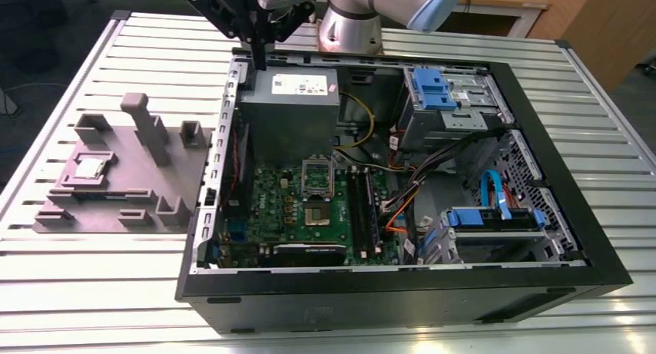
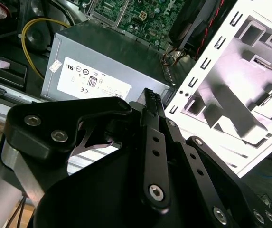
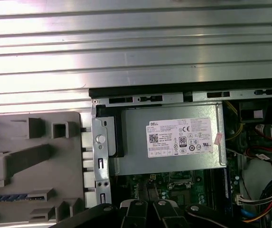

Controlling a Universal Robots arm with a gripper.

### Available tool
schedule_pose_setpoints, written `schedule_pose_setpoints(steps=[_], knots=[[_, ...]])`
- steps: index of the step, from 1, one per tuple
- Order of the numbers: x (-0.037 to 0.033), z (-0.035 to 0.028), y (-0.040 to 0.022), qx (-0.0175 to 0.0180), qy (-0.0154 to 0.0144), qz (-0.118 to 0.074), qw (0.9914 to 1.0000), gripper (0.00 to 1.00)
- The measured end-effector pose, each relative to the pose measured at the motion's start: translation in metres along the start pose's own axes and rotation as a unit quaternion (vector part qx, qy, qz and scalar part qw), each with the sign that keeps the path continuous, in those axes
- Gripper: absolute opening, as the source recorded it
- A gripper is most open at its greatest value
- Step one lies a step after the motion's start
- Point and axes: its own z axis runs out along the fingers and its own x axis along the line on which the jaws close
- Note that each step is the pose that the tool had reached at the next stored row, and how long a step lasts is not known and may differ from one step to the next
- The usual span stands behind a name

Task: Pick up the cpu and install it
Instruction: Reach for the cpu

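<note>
- The cpu (image 1: 91, 168) lies flat, silver top up, in a recess of a grey holder (image 1: 128, 183). It is towards the exterior view's left side of that holder.
- The holder sits on a slatted metal table (image 1: 103, 292), just beside an open computer case (image 1: 410, 292), on the exterior view's left of it.
- The gripper (image 1: 258, 61) hangs from the arm over the far edge of the case, well apart from the cpu.
- Its jaws are together and there is nothing between them; in both wrist views the black fingers (image 2: 150, 102) (image 3: 147, 209) sit pressed side by side.
- The nearest thing to the fingertips is a grey box (image 1: 290, 108) with a white label, mounted inside the case at that far end.
- Whether the fingertips touch the case edge cannot be told.
- A green circuit board (image 1: 272, 208) lies on the case floor below the grey box in the exterior view, with a square socket (image 1: 316, 213) near its middle.
- The first wrist view looks straight down on the grey box (image 3: 173, 142), with the holder (image 3: 31, 161) beside it and the table slats (image 3: 126, 47) beyond.
</note>
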Motion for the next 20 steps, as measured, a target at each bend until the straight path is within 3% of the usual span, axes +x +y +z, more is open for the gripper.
schedule_pose_setpoints(steps=[20], knots=[[0.0071,-0.0002,-0.0005,0.0000,0.0000,0.000,1.00000,0.10]])
